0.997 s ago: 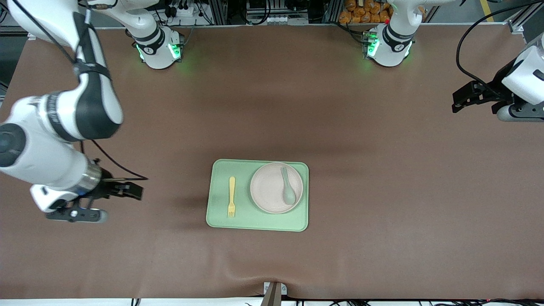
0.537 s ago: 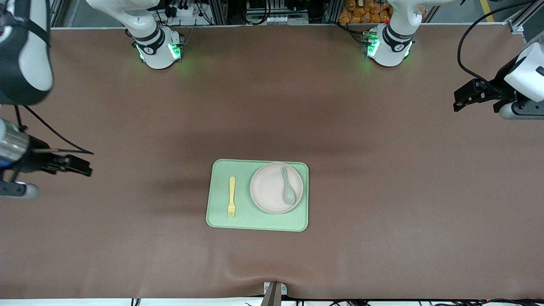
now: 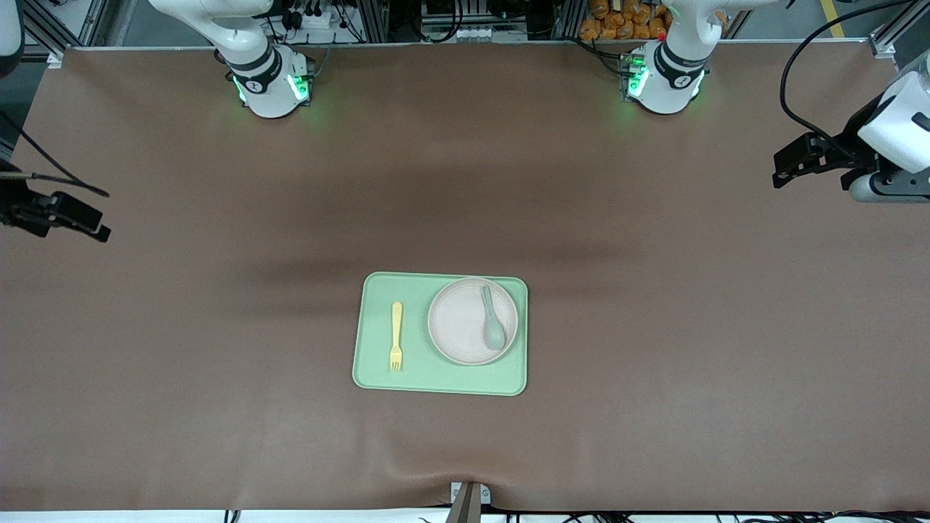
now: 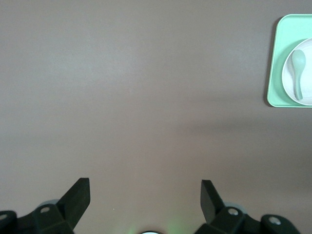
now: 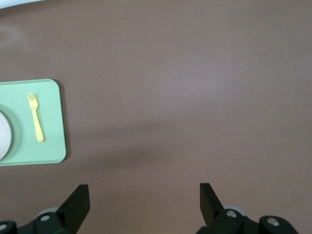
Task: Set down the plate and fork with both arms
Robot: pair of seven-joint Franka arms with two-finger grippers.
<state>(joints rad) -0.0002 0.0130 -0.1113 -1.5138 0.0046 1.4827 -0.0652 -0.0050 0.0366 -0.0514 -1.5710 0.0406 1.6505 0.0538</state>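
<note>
The cream plate (image 3: pixel 465 323) lies on the light green tray (image 3: pixel 436 381), at the tray's end toward the left arm, with a grey-green spoon (image 3: pixel 492 319) resting in it. Beside the plate on the same tray lies the pale yellow fork (image 3: pixel 396 335), tines toward the front camera. My right gripper (image 3: pixel 80 218) hangs open and empty over the table's edge at the right arm's end. My left gripper (image 3: pixel 788 165) hangs open and empty over the left arm's end. The left wrist view shows its gripper (image 4: pixel 145 187), the plate (image 4: pixel 308 53) and spoon (image 4: pixel 297 73); the right wrist view shows its gripper (image 5: pixel 145 191) and the fork (image 5: pixel 35 119).
Brown cloth covers the whole table (image 3: pixel 654 327). The two arm bases (image 3: pixel 272 83) (image 3: pixel 665 80) stand at the table's edge farthest from the front camera. A small bracket (image 3: pixel 468 497) sits at the edge nearest that camera.
The right arm has swung away from beside the tray out to the table's edge at its own end. The left arm has barely moved. Both grippers stayed open.
</note>
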